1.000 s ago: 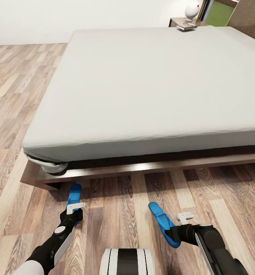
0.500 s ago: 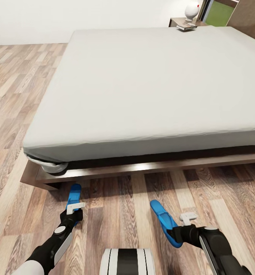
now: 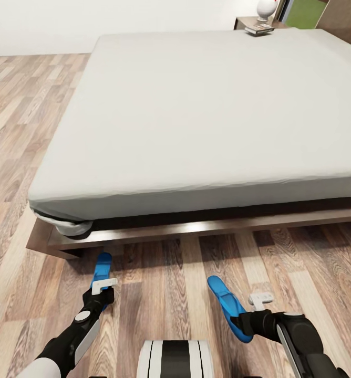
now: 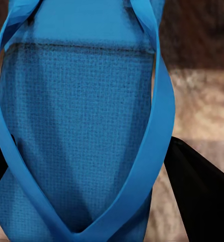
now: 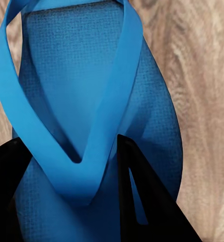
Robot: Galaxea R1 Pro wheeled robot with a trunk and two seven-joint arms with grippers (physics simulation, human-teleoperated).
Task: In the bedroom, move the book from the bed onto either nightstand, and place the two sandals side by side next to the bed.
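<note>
Nearest, each arm holds a flat blue flip-flop sandal over the wood-plank floor [image 3: 170, 262]: the left gripper [image 3: 103, 287] is clamped on the left sandal [image 3: 101, 266], whose heel lies close to the bed frame corner; the right gripper [image 3: 249, 310] grips the right sandal [image 3: 227, 307], angled, with open floor between the two. Beyond, the large off-white bed [image 3: 207, 105] on its low dark frame. Far off, the small thin book [image 3: 259, 29] rests on the bed's far edge, in front of the dark wooden nightstand [image 3: 245, 22]
</note>
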